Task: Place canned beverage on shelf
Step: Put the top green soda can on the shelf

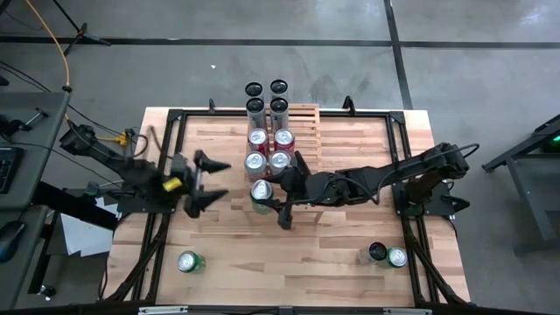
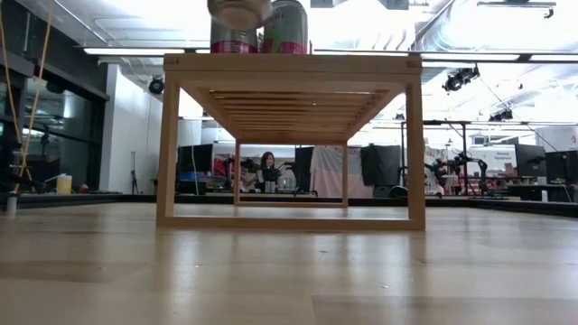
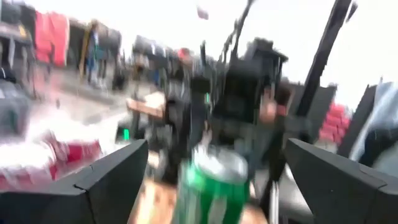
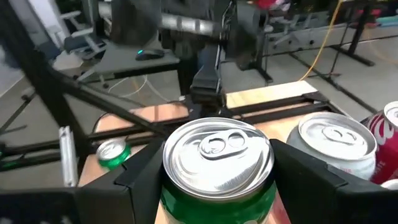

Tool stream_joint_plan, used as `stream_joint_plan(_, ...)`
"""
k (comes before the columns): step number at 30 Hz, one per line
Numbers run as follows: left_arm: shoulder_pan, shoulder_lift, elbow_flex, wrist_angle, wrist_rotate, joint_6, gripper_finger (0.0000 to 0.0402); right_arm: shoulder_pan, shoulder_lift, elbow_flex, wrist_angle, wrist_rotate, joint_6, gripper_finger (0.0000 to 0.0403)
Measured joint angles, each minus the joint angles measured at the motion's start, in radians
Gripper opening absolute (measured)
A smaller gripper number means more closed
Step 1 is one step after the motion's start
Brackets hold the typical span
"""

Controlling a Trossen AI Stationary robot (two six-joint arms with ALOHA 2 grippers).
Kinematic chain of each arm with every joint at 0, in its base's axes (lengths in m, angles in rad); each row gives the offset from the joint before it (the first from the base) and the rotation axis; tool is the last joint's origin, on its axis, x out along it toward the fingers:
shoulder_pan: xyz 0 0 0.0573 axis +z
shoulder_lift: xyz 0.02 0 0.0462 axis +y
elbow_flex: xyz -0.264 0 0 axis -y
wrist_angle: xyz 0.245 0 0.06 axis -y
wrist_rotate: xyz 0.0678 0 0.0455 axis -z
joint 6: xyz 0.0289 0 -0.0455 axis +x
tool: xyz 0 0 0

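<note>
We're pinching the green can (image 4: 217,165) in the right gripper (image 1: 273,203), keeping it upright while easing onto the shelf (image 1: 302,131); left gripper (image 1: 208,181) is hanging spread.

Grey concrete floor (image 1: 455,52), bright ceiling lights (image 2: 135,51)

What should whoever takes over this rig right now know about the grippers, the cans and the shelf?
Right gripper: shut on the green can, upright, at the shelf's near edge.
Left gripper: open, empty, just left of that can.
Shelf: at the table's far middle, two columns of cans already on it.
Left: set the held can down beside the nearest row, then release. One green can stands near the front left corner and two cans stand at the front right.
</note>
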Motion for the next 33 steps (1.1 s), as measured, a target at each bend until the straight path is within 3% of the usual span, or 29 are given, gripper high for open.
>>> stream_joint_plan(6,0.0,-0.064,0.0,0.151,-0.049,0.173,0.0372,-0.003,0.065,0.0,0.072,0.021,-0.01,0.0243)
stream_joint_plan(9,0.0,-0.078,0.0,0.185,-0.064,0.226,0.0372,-0.002,0.1,0.0,0.098,0.089,-0.039,0.0243)
stream_joint_plan(19,0.0,-0.068,0.0,0.184,-0.093,0.224,0.0372,-0.003,0.126,0.0,0.099,0.192,-0.03,0.0243)
stream_joint_plan(27,0.0,-0.065,0.0,0.189,-0.093,0.224,0.0372,-0.006,0.129,-0.001,0.102,0.19,-0.028,0.0244)
stream_joint_plan(33,0.0,-0.065,0.0,0.188,-0.093,0.223,0.0372,-0.025,0.132,-0.001,0.105,0.151,-0.023,0.0276)
